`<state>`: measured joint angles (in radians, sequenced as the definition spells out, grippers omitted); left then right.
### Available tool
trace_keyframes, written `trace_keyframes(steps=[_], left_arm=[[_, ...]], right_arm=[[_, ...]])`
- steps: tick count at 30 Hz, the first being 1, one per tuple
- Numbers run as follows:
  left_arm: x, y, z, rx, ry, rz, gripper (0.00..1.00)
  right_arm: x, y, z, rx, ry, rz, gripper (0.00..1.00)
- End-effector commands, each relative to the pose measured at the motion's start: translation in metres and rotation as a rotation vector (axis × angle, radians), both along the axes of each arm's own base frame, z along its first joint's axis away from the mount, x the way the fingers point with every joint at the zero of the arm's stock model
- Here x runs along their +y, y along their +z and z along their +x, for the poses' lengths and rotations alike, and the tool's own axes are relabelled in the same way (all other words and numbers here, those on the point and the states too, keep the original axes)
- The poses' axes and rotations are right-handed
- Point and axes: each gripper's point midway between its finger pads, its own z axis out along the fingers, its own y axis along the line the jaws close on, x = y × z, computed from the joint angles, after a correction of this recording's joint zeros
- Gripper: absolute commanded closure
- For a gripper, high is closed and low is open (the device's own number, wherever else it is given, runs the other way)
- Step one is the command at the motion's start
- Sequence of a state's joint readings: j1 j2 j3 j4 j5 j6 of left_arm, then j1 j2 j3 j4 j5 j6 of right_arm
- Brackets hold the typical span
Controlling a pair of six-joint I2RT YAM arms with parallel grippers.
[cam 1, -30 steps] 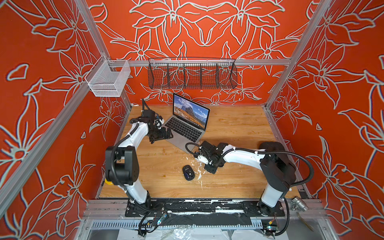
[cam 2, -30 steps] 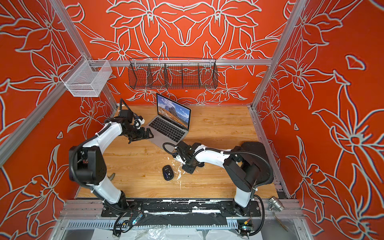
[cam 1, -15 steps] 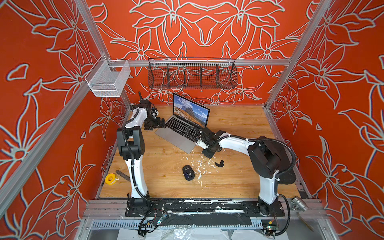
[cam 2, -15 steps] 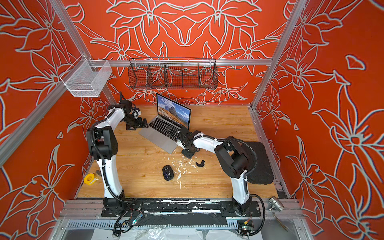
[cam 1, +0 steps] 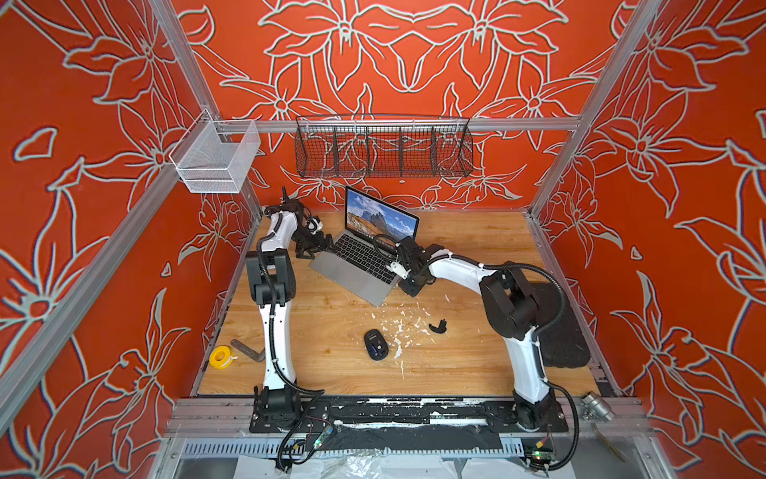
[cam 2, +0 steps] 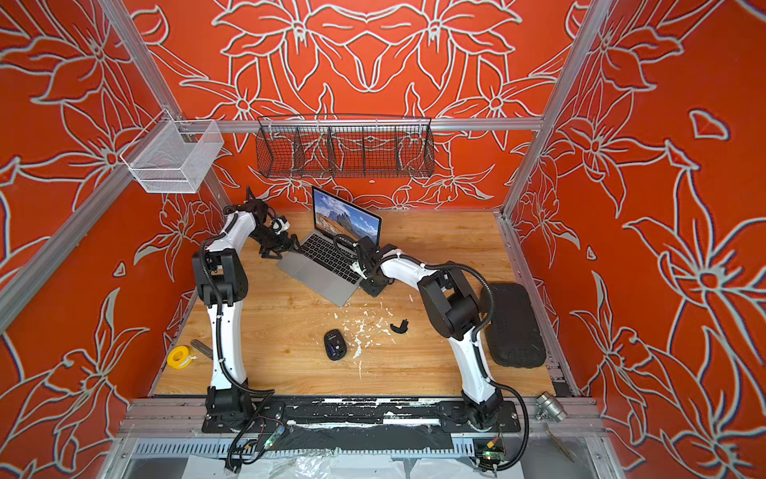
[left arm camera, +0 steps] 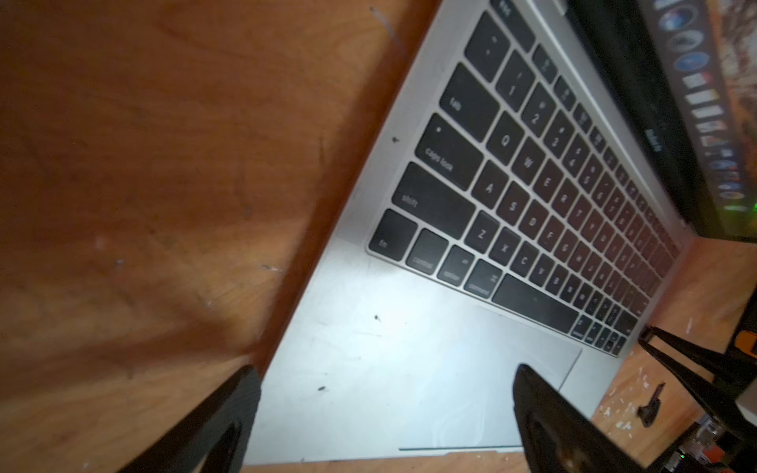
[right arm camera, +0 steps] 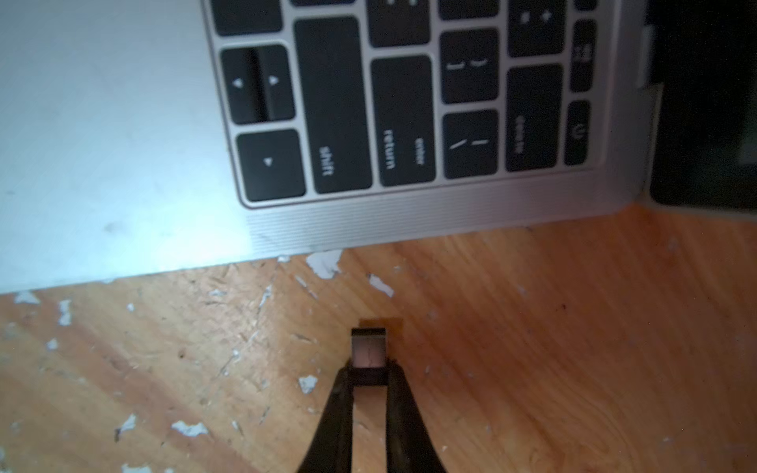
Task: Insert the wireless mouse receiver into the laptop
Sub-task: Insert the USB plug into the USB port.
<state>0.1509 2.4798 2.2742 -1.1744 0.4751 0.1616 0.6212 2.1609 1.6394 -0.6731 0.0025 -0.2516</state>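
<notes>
right gripper (right arm camera: 368,370): clenched on the wireless mouse receiver (right arm camera: 368,348), which sits between its two dark fingertips.
wireless mouse receiver: held just above the wooden table (right arm camera: 573,348), its metal plug end facing the laptop (right arm camera: 123,164); it is near the laptop's right edge, by the shift and return keys, but still apart from it.
left gripper (left arm camera: 383,374): released, the jaws stand wide apart; one finger is over the table beside the laptop's left edge and the other is over the trackpad. i cannot tell if they touch the laptop.
laptop: open on the table, turned at an angle, its screen showing a mountain picture in both top views.
mouse (cam 1: 376,344): lies well apart from the laptop, toward the table's front.
curved black cover piece (cam 1: 437,327): lies near the mouse, with white flakes (cam 1: 400,331) between them.
</notes>
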Motion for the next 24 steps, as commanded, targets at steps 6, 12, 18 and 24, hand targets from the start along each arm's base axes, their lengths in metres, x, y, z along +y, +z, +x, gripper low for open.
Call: trace_keyframes(steps=[6,12,18,24], left_arm=[[-0.027,-0.016,-0.019,0.102,-0.051,-0.096,0.05],[-0.025,-0.018,-0.018,0.100,-0.045,-0.083,0.05],[-0.014,-0.024,-0.017,0.104,-0.036,-0.010,0.05],[0.005,-0.027,-0.013,0.084,-0.013,0.109,0.04]], right_arm=[[-0.021,-0.024,0.011,0.068,-0.003,-0.086,0.92],[-0.021,-0.027,0.020,0.068,-0.012,-0.087,0.92],[-0.015,-0.029,0.025,0.069,-0.029,-0.057,0.91],[-0.011,-0.034,0.030,0.070,-0.056,-0.033,0.92]])
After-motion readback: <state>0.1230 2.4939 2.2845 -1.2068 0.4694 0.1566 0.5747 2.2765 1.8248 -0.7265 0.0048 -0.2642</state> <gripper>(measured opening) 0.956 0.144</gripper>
